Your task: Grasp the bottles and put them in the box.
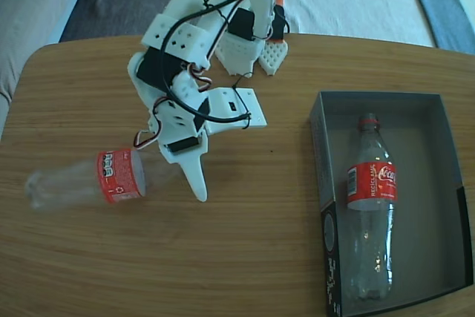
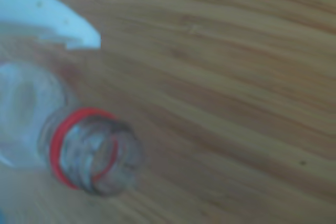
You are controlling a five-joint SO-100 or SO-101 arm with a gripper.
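Now | bottle (image 1: 119, 176) neck beside end effector (image 1: 189, 172) | gripper open | second bottle (image 1: 371, 213) boxed (image 1: 445, 183)

In your fixed view the white arm covers the neck end of the clear plastic bottle with the red wrap label (image 1: 111, 176) lying on the wooden table. Your wrist view is blurred: the open neck with its red ring (image 2: 86, 153) is soft, and the white gripper finger (image 2: 47, 17) is cut off at the left edge, but the jaws are open.
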